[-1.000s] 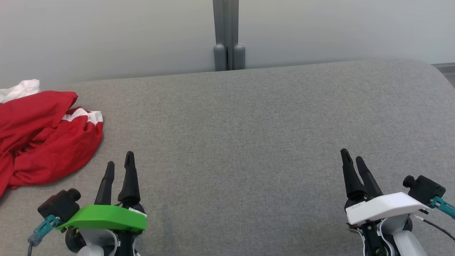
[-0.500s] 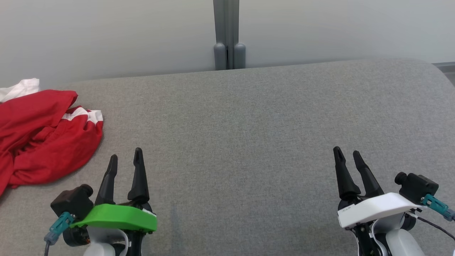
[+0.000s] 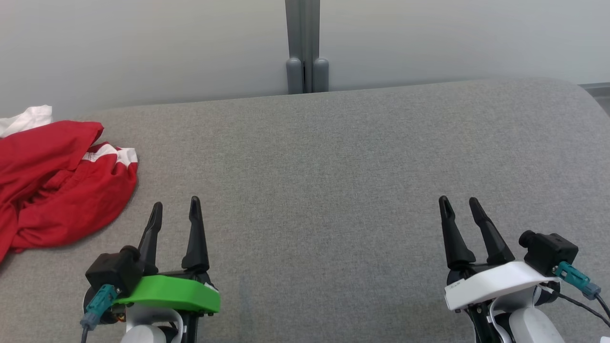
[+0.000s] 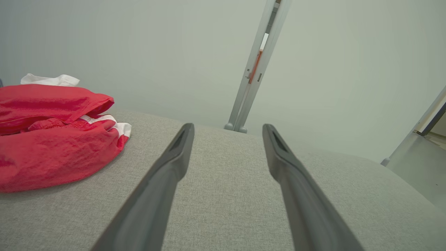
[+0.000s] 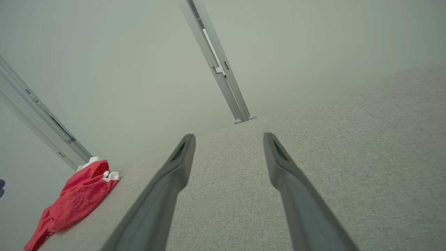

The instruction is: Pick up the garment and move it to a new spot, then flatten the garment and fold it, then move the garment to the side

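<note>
Head view, nearest me: my left gripper (image 3: 176, 202), green cover, sits low at the left with its fingers spread and nothing between them. My right gripper (image 3: 459, 200), white cover, sits low at the right, its fingers likewise apart and empty. Both are over the grey padded surface (image 3: 310, 157). I see the red garment (image 3: 57, 190), white-trimmed, lying crumpled at the surface's left edge, near the left gripper but not touching it, and well apart from the right. Beyond are a pale wall (image 3: 143, 47) and a grey post (image 3: 307, 43).
</note>
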